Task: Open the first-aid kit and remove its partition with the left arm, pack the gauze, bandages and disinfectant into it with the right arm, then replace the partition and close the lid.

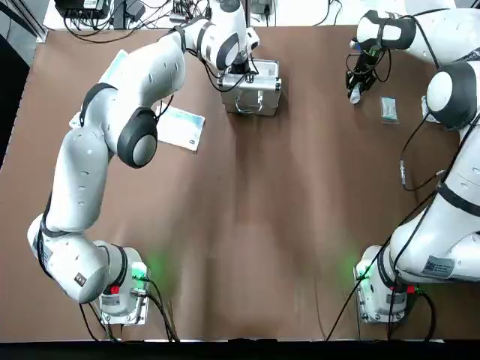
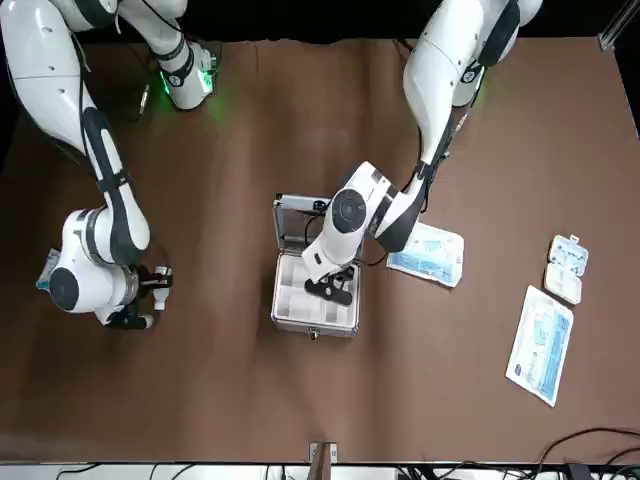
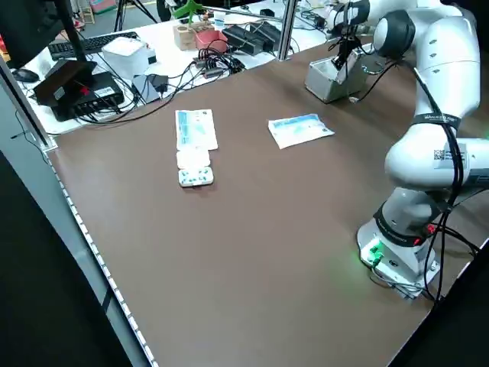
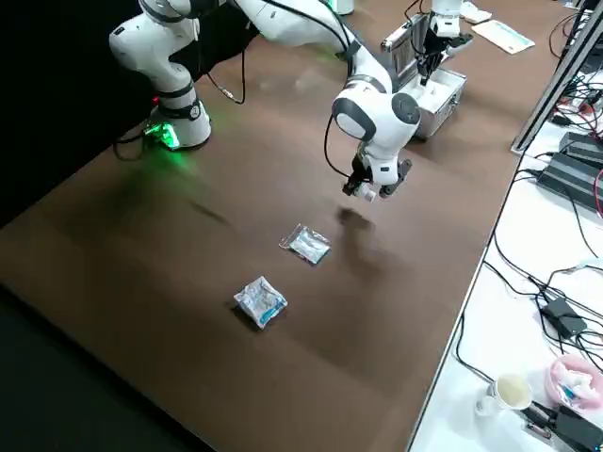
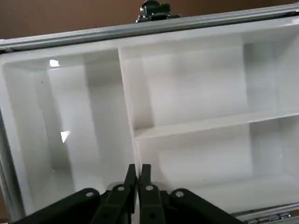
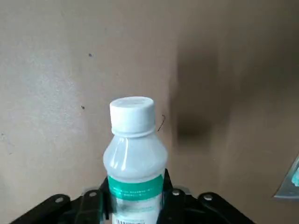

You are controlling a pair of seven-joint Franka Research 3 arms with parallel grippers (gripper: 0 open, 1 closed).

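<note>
Between right fingertips (image 6: 169, 196), white green-labelled bottle (image 6: 135, 158)

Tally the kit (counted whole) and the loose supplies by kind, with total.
Kit: 1, under left gripper
Bottle: 1, in right gripper
Small packets: 2
Long flat packs: 2
Open white box: 1
Total: 7
</note>
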